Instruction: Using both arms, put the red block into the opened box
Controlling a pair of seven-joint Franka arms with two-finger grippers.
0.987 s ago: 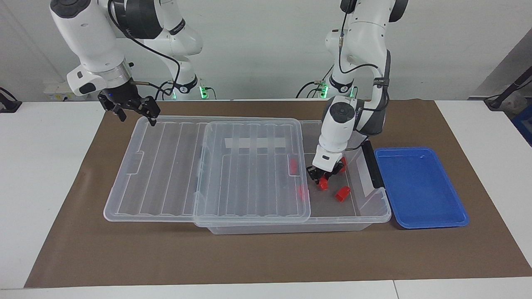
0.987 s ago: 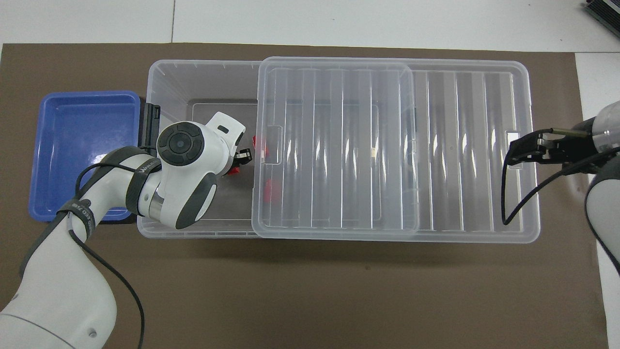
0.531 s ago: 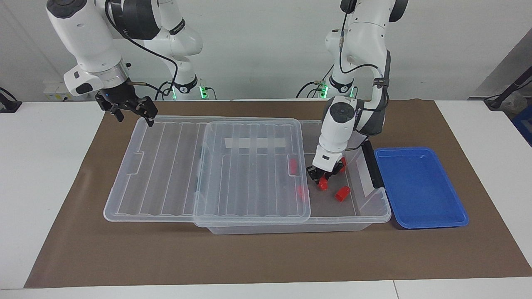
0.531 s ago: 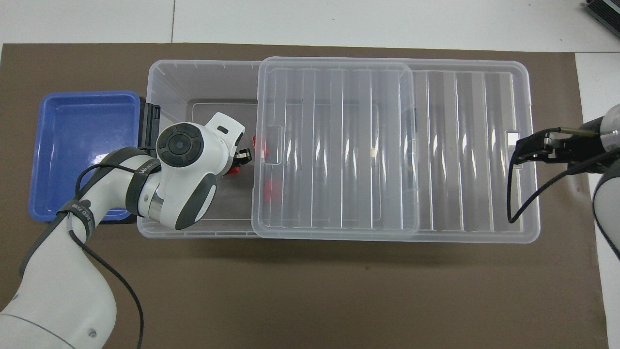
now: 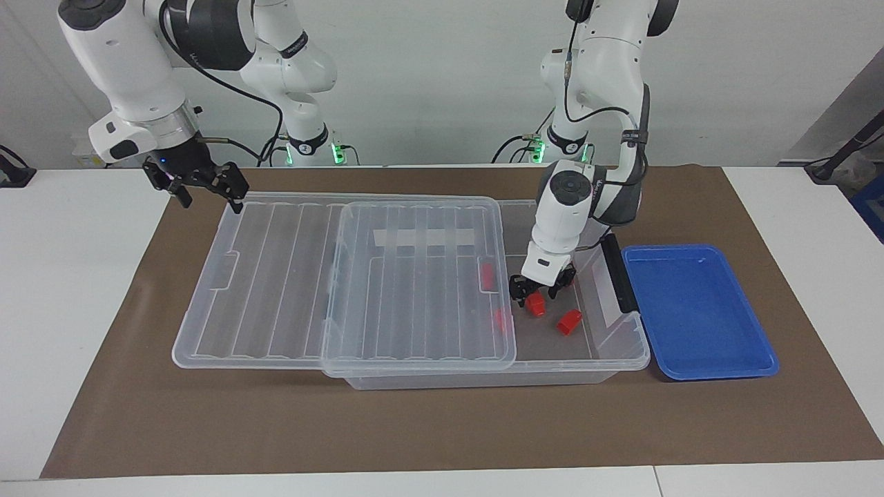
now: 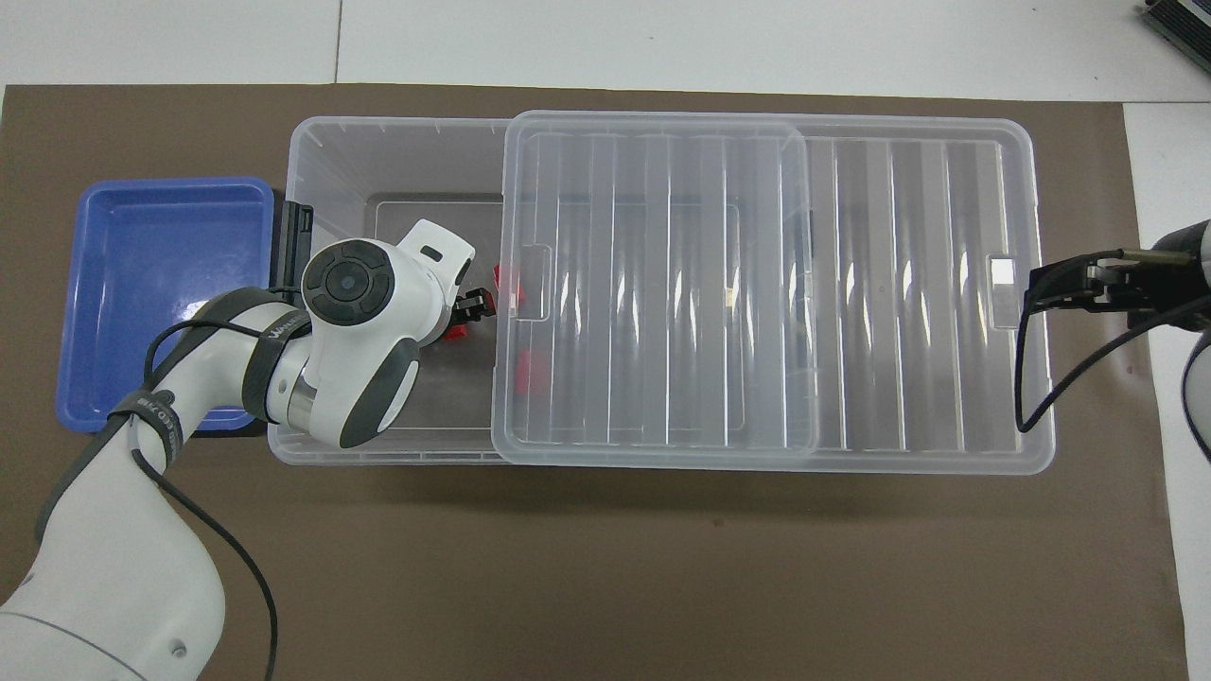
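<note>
The box (image 5: 625, 359) is a clear bin with its ribbed lid (image 5: 276, 290) slid toward the right arm's end, so the end by the blue tray stands uncovered. My left gripper (image 5: 537, 293) reaches down into that uncovered end, open, its fingertips either side of a red block (image 5: 535, 304) on the box floor. A second red block (image 5: 568, 322) lies loose beside it. Two more (image 5: 487, 276) (image 5: 502, 319) show through the lid's edge. My right gripper (image 5: 207, 197) hangs open over the lid's corner at the right arm's end, touching nothing.
A blue tray (image 5: 697, 310) sits beside the box toward the left arm's end, next to the box's black end clip (image 5: 617, 273). Brown paper (image 5: 442, 428) covers the table under everything. The left arm's wrist (image 6: 364, 350) hides part of the box's uncovered end from above.
My left gripper has opened and let go of the red block, which now rests on the box floor. My right gripper has drifted a little sideways, toward the right arm's end.
</note>
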